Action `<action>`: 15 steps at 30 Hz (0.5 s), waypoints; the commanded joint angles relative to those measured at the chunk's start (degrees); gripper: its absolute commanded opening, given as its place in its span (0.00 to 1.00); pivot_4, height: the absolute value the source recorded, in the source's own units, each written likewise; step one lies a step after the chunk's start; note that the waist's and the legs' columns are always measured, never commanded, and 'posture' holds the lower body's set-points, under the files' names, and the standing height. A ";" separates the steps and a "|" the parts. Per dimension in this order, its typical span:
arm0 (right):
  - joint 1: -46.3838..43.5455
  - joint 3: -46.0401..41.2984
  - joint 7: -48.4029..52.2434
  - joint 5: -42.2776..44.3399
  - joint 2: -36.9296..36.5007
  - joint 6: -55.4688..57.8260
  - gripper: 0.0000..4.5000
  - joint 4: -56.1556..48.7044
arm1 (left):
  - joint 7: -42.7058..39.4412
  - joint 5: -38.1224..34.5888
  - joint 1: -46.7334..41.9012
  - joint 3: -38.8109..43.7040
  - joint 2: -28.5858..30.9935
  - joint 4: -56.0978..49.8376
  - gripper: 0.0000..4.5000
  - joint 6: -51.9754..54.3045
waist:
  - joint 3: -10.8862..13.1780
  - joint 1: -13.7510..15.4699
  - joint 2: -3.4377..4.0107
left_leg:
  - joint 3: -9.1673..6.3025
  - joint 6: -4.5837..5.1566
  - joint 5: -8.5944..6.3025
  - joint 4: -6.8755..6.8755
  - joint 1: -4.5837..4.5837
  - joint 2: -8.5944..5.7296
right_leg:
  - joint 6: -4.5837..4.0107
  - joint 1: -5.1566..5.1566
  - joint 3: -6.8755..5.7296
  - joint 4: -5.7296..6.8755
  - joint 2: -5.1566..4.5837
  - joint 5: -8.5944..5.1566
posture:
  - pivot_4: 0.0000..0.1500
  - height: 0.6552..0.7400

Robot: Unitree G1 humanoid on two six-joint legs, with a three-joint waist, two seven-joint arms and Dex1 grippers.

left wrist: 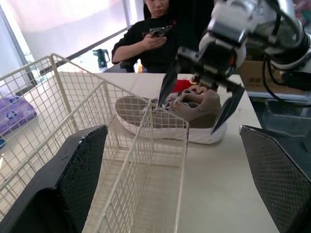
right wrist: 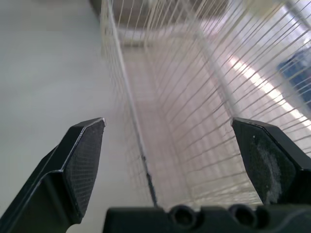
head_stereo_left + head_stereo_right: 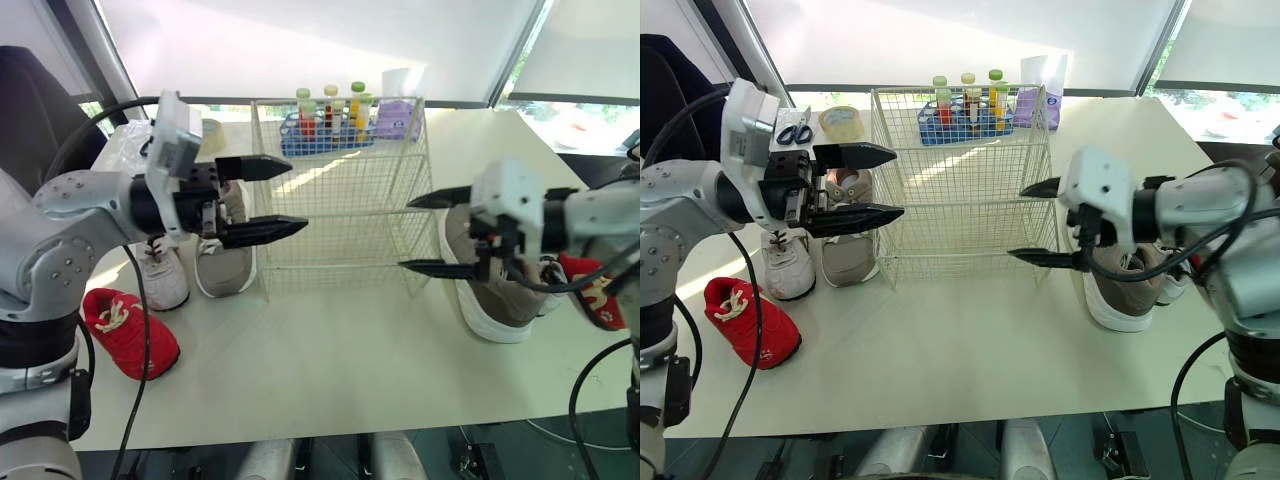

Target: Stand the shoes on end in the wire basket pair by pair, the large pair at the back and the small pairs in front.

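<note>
- Left claw [image 3: 297, 196], fingers wide apart, hovers left of the wire basket [image 3: 345, 240], mid-frame.
- Right claw [image 3: 406, 234], spread too, faces its right side.
- Tan shoe [image 3: 495, 305] lies on the desk [image 3: 330, 370] at right, red shoe [image 3: 130, 332] lower left.

Surface: pale table [image 3: 970, 370]
Middle: wire basket [image 3: 960, 240]
Left of basket: beige shoe [image 3: 848, 255], white shoe [image 3: 787, 265], red shoe [image 3: 745, 320]
Right of basket: taupe shoe [image 3: 1125, 295], second red shoe [image 3: 595, 295] farther out
Behind basket: blue bottle rack [image 3: 965, 120], purple pouch [image 3: 1040, 95], tape roll [image 3: 843, 122]
</note>
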 commanded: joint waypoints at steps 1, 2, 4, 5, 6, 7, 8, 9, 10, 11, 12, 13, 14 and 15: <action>2.25 -12.18 -2.50 5.29 -3.65 6.94 0.99 -3.68 | -1.42 0.83 -1.34 0.25 -0.37 0.71 1.00 -2.10 | 0.01 0.26 -0.01 | 0.00 0.01 -0.01 0.00 0.00 0.00 | 0.00 0.00 0.00 0.00 -0.01 0.00 | 1.00 1.00; 4.19 -15.64 -3.33 5.87 -4.55 9.02 0.99 -4.32 | -1.87 0.89 -1.44 0.16 -0.58 1.09 1.00 -2.23 | 0.00 0.35 -0.04 | -0.01 0.03 -0.02 0.02 -0.03 0.00 | -0.01 0.00 -0.01 -0.01 -0.01 0.00 | 1.00 1.00; 8.62 -21.69 -5.31 5.79 -5.95 12.22 0.99 -5.38 | -2.97 1.12 -1.65 -0.09 -0.85 1.99 1.00 -2.54 | 0.00 0.35 -0.05 | -0.01 0.09 -0.06 0.08 -0.03 0.00 | -0.01 0.04 -0.01 -0.06 -0.01 -0.01 | 1.00 1.00; 10.85 -24.21 -6.68 5.33 -6.33 13.79 0.99 -5.83 | -3.61 1.33 -1.74 -0.27 -0.98 2.39 1.00 -2.73 | 0.00 0.26 -0.05 | -0.01 0.10 -0.07 0.09 -0.03 0.00 | -0.02 0.08 -0.01 -0.07 -0.02 -0.01 | 1.00 1.00; 13.51 -26.35 -8.47 4.33 -6.38 15.55 0.99 -6.53 | -4.26 1.52 -1.87 -0.49 -1.21 2.90 1.00 -2.93 | 0.00 0.21 -0.05 | -0.01 0.11 -0.07 0.12 -0.03 0.00 | -0.02 0.08 -0.01 -0.07 -0.02 -0.01 | 1.00 1.00; 16.20 -27.92 -10.21 3.30 -6.35 16.88 0.99 -7.45 | -4.85 1.66 -2.01 -0.68 -1.45 3.40 1.00 -3.06 | 0.00 0.20 -0.05 | -0.01 0.11 -0.07 0.12 -0.04 0.00 | -0.02 0.08 -0.01 -0.07 -0.03 -0.01 | 1.00 1.00; 18.83 -29.19 -12.32 2.27 -6.15 18.51 0.99 -8.57 | -5.50 1.78 -2.19 -0.91 -1.67 3.92 1.00 -3.24 | 0.00 0.08 -0.05 | -0.01 0.11 -0.07 0.13 -0.03 0.00 | -0.03 0.09 -0.01 -0.06 -0.03 -0.02 | 1.00 1.00; 20.90 -30.26 -15.13 1.43 -5.17 21.31 0.99 -10.10 | -6.28 2.04 -2.36 -1.32 -1.88 4.46 1.00 -3.54 | 0.00 0.06 -0.05 | -0.01 0.11 -0.07 0.14 -0.04 0.00 | -0.03 0.08 -0.01 -0.06 -0.04 -0.02 | 1.00 1.00; 22.73 -31.25 -17.86 0.84 -3.69 24.65 0.99 -12.05 | -7.07 2.37 -2.60 -1.81 -2.16 5.12 1.00 -3.89 | 0.00 -0.01 -0.05 | -0.01 0.11 -0.07 0.15 -0.04 0.00 | -0.03 0.08 -0.01 -0.05 -0.04 -0.02 | 1.00 1.00; 24.43 -32.09 -20.19 0.36 -2.30 27.33 0.99 -14.01 | -7.64 2.67 -2.82 -2.22 -2.49 5.68 1.00 -4.19 | -0.01 -0.06 -0.06 | -0.01 0.11 -0.07 0.14 -0.04 0.00 | -0.04 0.08 -0.01 -0.05 -0.04 -0.03 | 1.00 1.00; 25.83 -32.72 -22.82 -0.36 -0.28 30.10 0.99 -16.17 | -8.24 3.14 -3.12 -2.75 -3.00 6.40 1.00 -4.64 | -0.02 -0.01 -0.07 | -0.01 0.11 -0.07 0.14 -0.04 0.01 | -0.04 0.07 -0.01 -0.04 -0.04 -0.03 | 1.00 1.00; 26.79 -33.40 -24.60 -0.71 1.28 32.02 0.99 -17.85 | -8.63 3.53 -3.36 -3.12 -3.45 6.83 1.00 -4.92 | -0.02 -0.06 -0.07 | -0.01 0.11 -0.07 0.12 -0.04 0.01 | -0.04 0.05 -0.01 -0.03 -0.04 -0.03 | 1.00 1.00; 27.77 -34.06 -26.03 -1.00 3.05 33.36 0.99 -19.45 | -8.93 3.84 -3.61 -3.48 -3.95 7.22 1.00 -5.18 | -0.02 -0.01 -0.05 | -0.01 0.11 -0.07 0.14 -0.04 0.01 | -0.04 0.05 -0.01 -0.02 -0.04 -0.03 | 1.00 1.00; 29.06 -34.57 -27.58 -1.43 5.23 34.23 0.99 -20.89 | -9.06 3.96 -3.88 -3.77 -4.51 7.46 1.00 -5.24 | -0.02 -0.01 -0.05 | -0.01 0.11 -0.07 0.14 -0.05 0.01 | -0.04 0.05 -0.01 -0.01 -0.04 -0.03 | 1.00 1.00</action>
